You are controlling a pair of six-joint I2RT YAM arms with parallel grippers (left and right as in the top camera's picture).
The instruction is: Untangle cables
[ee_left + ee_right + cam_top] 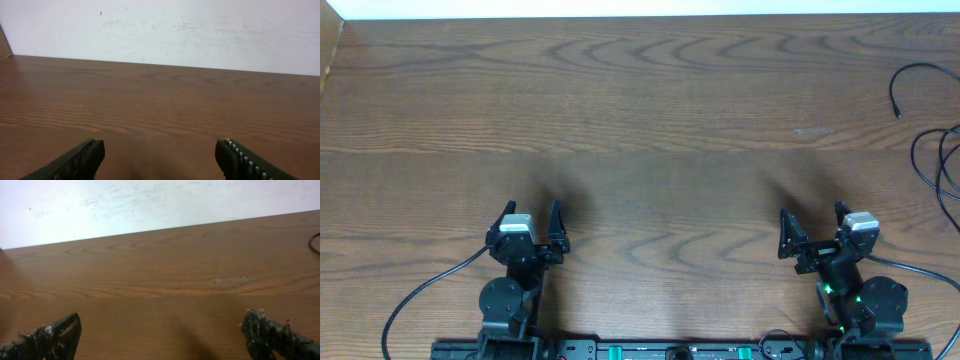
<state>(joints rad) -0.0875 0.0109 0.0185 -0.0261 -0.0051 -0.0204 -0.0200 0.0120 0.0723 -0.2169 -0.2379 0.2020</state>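
Note:
Thin black cables [932,140] lie at the far right edge of the table in the overhead view. One end curves to a small plug tip [898,112], and loops run off the frame. A bit of cable [314,244] shows at the right edge of the right wrist view. My left gripper [532,222] is open and empty near the front left, and its view [160,152] shows only bare wood between the fingers. My right gripper [813,228] is open and empty near the front right, with nothing between its fingers [162,330]. Both are well short of the cables.
The brown wooden table [640,110] runs to a white wall at the back. Thicker black arm wiring [420,295] trails from the left gripper, and more [920,272] from the right. A pale scuff [813,130] marks the wood right of centre.

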